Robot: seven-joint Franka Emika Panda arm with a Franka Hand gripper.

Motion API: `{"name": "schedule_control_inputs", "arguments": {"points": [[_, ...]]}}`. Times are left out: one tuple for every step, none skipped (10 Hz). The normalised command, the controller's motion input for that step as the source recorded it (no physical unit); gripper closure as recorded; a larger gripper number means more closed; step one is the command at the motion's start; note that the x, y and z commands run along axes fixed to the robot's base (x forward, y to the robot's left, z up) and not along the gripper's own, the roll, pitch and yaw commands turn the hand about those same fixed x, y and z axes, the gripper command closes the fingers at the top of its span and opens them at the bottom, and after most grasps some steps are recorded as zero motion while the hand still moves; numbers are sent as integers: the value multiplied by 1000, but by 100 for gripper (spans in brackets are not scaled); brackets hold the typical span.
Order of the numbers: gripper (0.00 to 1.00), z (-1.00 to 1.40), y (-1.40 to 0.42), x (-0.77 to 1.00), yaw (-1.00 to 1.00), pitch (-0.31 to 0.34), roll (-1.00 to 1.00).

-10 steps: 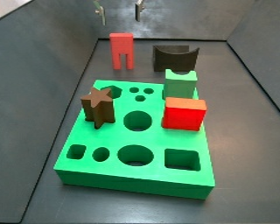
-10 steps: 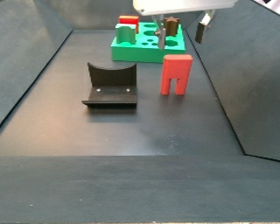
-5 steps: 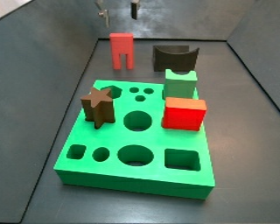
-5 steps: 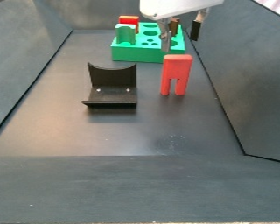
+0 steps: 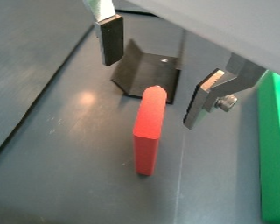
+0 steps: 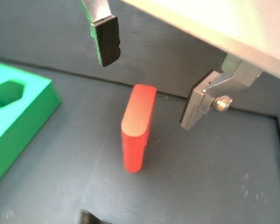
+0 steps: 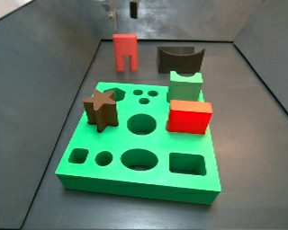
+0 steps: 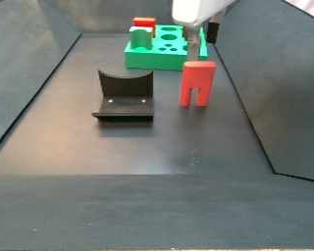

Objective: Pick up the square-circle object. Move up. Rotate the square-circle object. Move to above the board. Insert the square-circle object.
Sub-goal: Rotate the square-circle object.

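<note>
We see the gripper hanging above the square-circle object with its fingers spread wide and nothing between them. That salmon-red piece stands upright on the dark floor, beside the fixture and just off the board.

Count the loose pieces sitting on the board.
3: a brown star at one edge, a red cube at the opposite edge, a green block behind the cube. The gripper hangs beyond the board.
</note>
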Motion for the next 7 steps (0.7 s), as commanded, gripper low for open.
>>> {"name": "schedule_control_inputs", "arguments": {"points": [[0,-17,3,19,1000,7,-1],[0,-17,2,19,1000,7,-1],[0,-17,2,19,1000,7,-1],[0,-17,2,19,1000,7,-1],[0,-17,2,19,1000,7,-1],[0,-17,2,19,1000,8,-1],[0,-17,2,19,1000,8,-1]]}}
